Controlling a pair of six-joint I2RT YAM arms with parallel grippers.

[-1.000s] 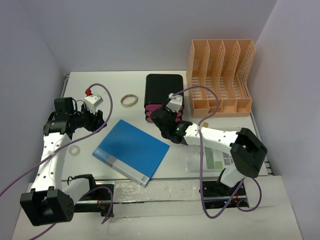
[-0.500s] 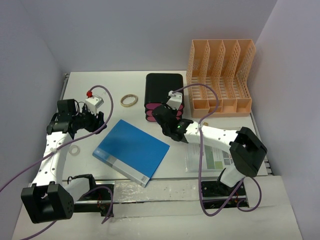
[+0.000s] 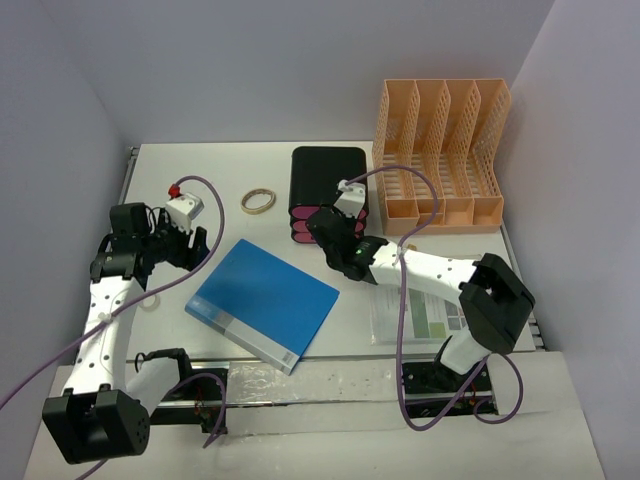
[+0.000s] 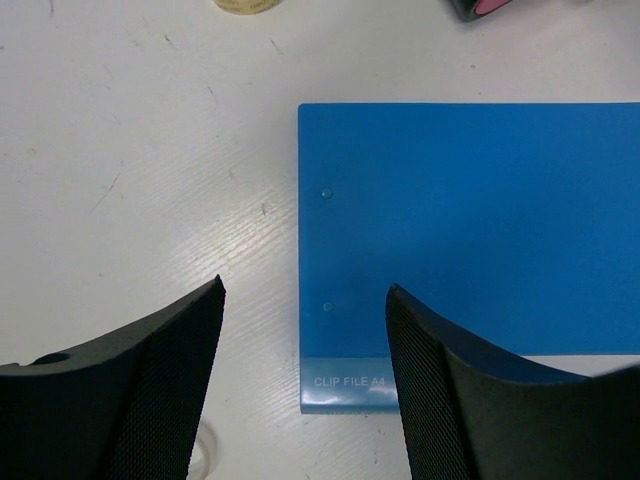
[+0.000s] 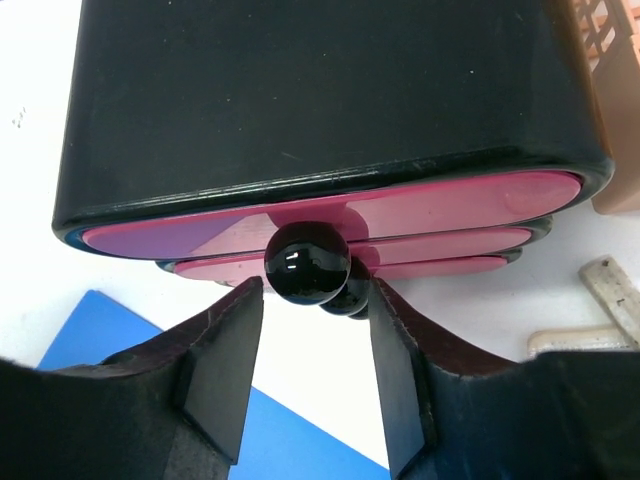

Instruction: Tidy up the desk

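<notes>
The white desk (image 3: pixel 200 170) holds a blue clip file (image 3: pixel 262 303) at the front middle. It also holds a black box with pink drawers (image 3: pixel 327 180) at the back. My left gripper (image 3: pixel 195 250) is open and empty. In the left wrist view my left gripper (image 4: pixel 305 288) hovers over the file's near left corner (image 4: pixel 470 230). My right gripper (image 3: pixel 320 228) is at the box's front. In the right wrist view my right gripper (image 5: pixel 313 290) is open. Its fingers flank the black round knob (image 5: pixel 307 258) of the top pink drawer (image 5: pixel 450 205) without gripping it.
An orange slotted file rack (image 3: pixel 440 150) stands at the back right. A tan ring (image 3: pixel 258 200) lies left of the box and a white ring (image 3: pixel 148 300) near the left arm. A printed sheet (image 3: pixel 430 320) lies under the right arm. A metal rail (image 3: pixel 300 375) runs along the near edge.
My right gripper has edged slightly closer to the drawer box. My left arm has shifted a little, with its gripper still over the file's left corner.
</notes>
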